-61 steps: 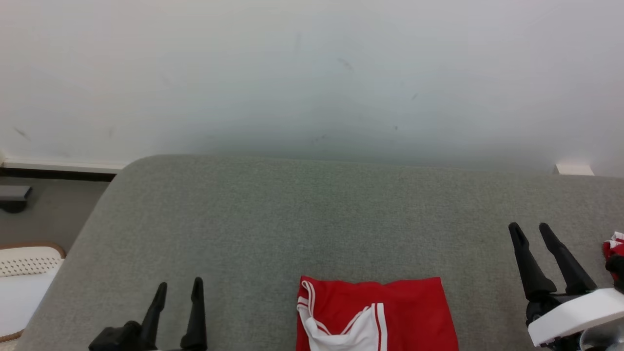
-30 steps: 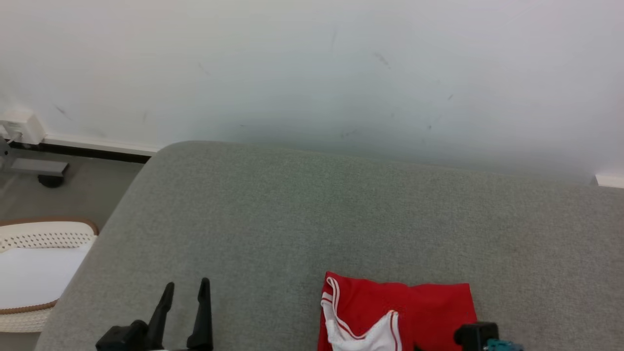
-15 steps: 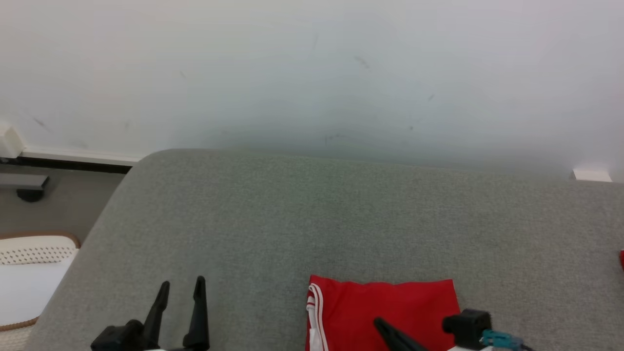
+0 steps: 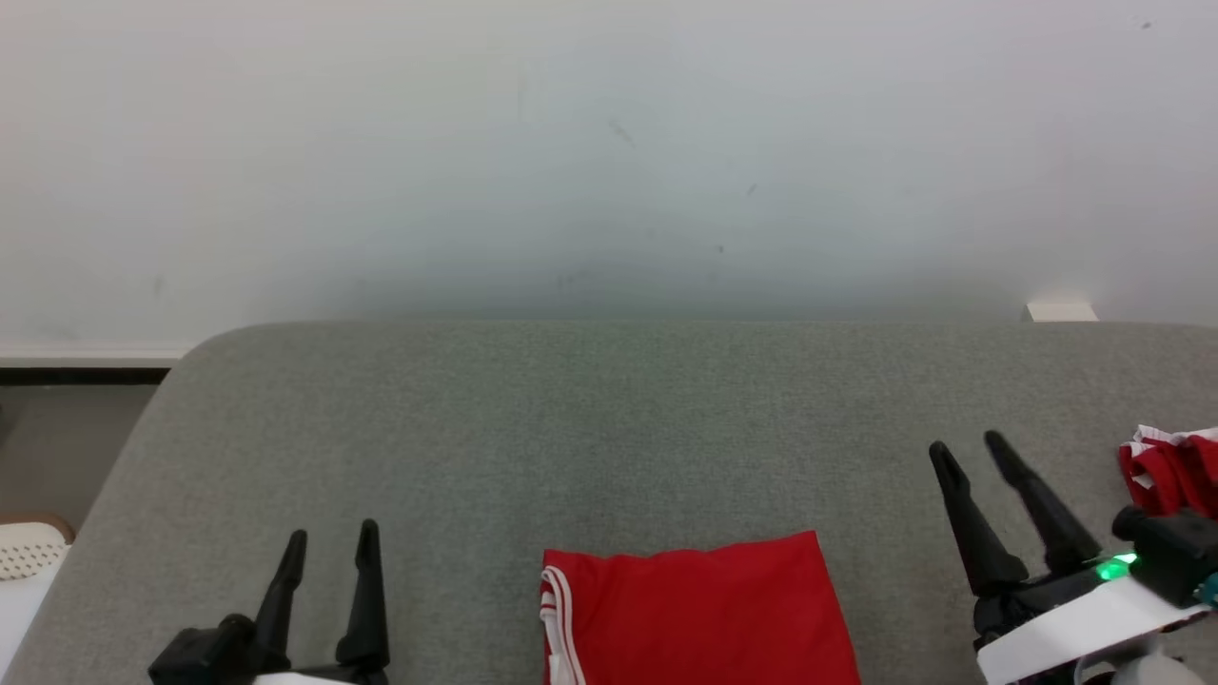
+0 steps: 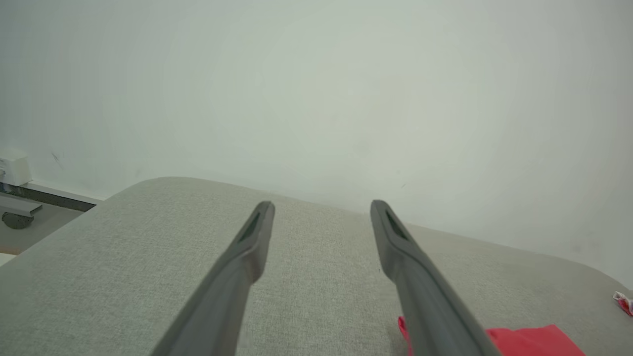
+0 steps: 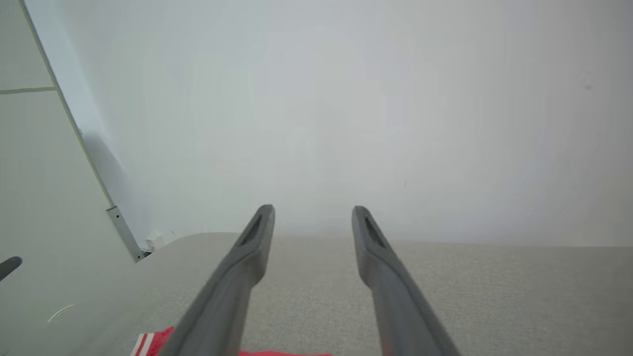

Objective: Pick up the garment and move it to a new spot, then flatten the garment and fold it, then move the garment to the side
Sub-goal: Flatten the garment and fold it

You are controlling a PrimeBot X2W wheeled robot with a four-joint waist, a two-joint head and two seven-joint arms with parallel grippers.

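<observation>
Red and folded, your garment (image 4: 695,614) lay at the grey cushion's (image 4: 609,428) near edge; your left gripper (image 4: 333,533) and right gripper (image 4: 966,447) flanked it, jaws apart, empty.

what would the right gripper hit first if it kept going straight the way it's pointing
Nothing close: the right gripper points over bare grey cushion, so probably the white wall behind it, though depth is unclear.

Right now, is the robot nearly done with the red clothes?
Nearly. Done: the red garment lies folded in a neat rectangle on the grey cushion. In hand: nothing; left gripper and right gripper stand open either side, not touching it. Left: probably moving it to the side. A crumpled red-and-white bundle sits at the right edge.
</observation>
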